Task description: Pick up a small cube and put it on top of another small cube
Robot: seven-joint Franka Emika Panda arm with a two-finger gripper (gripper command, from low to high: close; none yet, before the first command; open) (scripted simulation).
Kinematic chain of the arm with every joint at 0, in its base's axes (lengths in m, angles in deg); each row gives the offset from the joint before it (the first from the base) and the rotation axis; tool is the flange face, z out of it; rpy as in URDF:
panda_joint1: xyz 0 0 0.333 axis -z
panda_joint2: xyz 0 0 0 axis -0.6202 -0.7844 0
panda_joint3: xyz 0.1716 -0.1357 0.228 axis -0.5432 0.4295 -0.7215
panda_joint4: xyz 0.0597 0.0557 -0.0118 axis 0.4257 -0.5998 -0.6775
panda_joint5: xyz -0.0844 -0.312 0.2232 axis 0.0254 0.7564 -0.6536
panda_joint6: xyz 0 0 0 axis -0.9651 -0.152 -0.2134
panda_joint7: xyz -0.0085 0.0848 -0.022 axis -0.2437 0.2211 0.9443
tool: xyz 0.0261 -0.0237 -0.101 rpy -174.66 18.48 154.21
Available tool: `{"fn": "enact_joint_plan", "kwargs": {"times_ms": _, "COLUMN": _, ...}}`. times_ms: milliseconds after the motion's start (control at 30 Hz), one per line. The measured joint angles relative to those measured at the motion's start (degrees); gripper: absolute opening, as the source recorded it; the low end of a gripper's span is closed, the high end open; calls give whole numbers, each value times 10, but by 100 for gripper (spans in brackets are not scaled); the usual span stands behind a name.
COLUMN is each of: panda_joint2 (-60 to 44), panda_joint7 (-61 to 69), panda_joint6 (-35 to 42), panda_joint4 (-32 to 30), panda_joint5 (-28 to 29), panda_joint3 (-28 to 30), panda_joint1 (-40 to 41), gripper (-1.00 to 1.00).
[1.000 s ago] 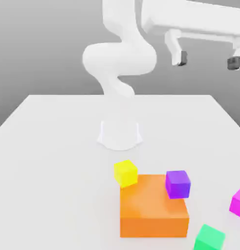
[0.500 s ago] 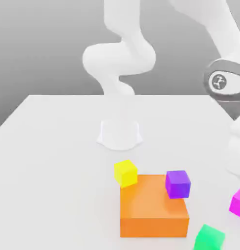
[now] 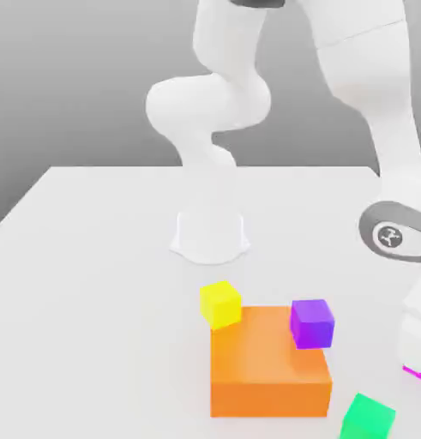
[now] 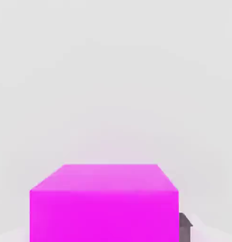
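A magenta cube (image 4: 103,203) looms close in the hand view, resting on the white table. One dark fingertip (image 4: 185,224) presses against its side. In the exterior view my gripper (image 3: 417,364) is down at the table on the exterior view's right, shut on the magenta cube (image 3: 415,372), of which a sliver peeks out under the hand. A yellow cube (image 3: 220,303) sits by the far left corner of a big orange block (image 3: 265,369). A purple cube (image 3: 312,323) is at the block's far right corner. A green cube (image 3: 368,418) lies at the front right.
The white arm's base (image 3: 210,236) stands at the middle of the table (image 3: 93,283). The orange block is much larger than the cubes and lies just left of my hand. The arm's forearm rises steeply above the magenta cube.
The arm swung down from high at the upper right to the table over the magenta cube. The jaws went from wide open to shut on it. The other cubes stayed put.
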Motion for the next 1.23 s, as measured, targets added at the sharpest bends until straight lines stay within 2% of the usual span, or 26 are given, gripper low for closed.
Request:
{"fn": "enact_joint_plan", "kwargs": {"times_ms": 100, "panda_joint2": 49, "panda_joint7": 34, "panda_joint6": 45, "panda_joint4": -7, "panda_joint5": -40, "panda_joint3": -25, "panda_joint1": 24, "gripper": -100}}
{"fn": "enact_joint_plan", "kwargs": {"times_ms": 200, "panda_joint2": 99, "panda_joint7": 65, "panda_joint6": 80, "panda_joint4": -27, "panda_joint5": -54, "panda_joint3": -12, "panda_joint1": 57, "gripper": -100}}
{"fn": "enact_joint_plan", "kwargs": {"times_ms": 500, "panda_joint2": 287, "panda_joint7": 201, "panda_joint6": 165, "panda_joint4": -126, "panda_joint5": -140, "panda_joint3": 46, "panda_joint1": 175, "gripper": -100}}
{"fn": "enact_joint_plan", "kwargs": {"times_ms": 833, "panda_joint2": 493, "panda_joint7": 335, "panda_joint6": 222, "panda_joint4": -262, "panda_joint5": -235, "panda_joint3": 152, "panda_joint1": 204, "gripper": -100}}
{"fn": "enact_joint_plan", "kwargs": {"times_ms": 933, "panda_joint2": 530, "panda_joint7": 337, "panda_joint6": 199, "panda_joint4": -310, "panda_joint5": -234, "panda_joint3": 154, "panda_joint1": 212, "gripper": -100}}
{"fn": "enact_joint_plan", "kwargs": {"times_ms": 1100, "panda_joint2": 448, "panda_joint7": 334, "panda_joint6": 84, "panda_joint4": -341, "panda_joint5": -232, "panda_joint3": 149, "panda_joint1": 216, "gripper": -100}}
{"fn": "enact_joint_plan", "kwargs": {"times_ms": 1133, "panda_joint2": 433, "panda_joint7": 333, "panda_joint6": 65, "panda_joint4": -344, "panda_joint5": -231, "panda_joint3": 148, "panda_joint1": 217, "gripper": 100}}
{"fn": "enact_joint_plan", "kwargs": {"times_ms": 1233, "panda_joint2": 433, "panda_joint7": 333, "panda_joint6": 65, "panda_joint4": -344, "panda_joint5": -231, "panda_joint3": 148, "panda_joint1": 217, "gripper": 100}}
